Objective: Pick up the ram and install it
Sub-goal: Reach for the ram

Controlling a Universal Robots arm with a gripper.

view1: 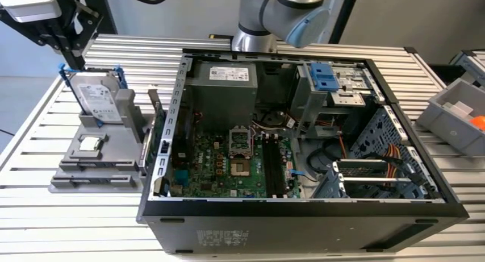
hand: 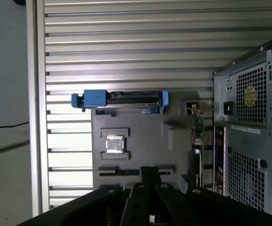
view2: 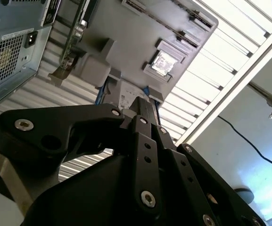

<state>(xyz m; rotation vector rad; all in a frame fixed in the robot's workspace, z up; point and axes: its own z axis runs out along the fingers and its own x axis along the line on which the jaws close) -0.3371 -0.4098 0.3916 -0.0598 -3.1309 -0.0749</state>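
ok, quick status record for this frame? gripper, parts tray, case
gripper: shut, nothing visibly held, above the grey parts tray
tray location: on the slatted table, to the exterior view's left of the PC case
tray contents: hard drive upright in a blue caddy; chip lying flat
case: side open, motherboard exposed
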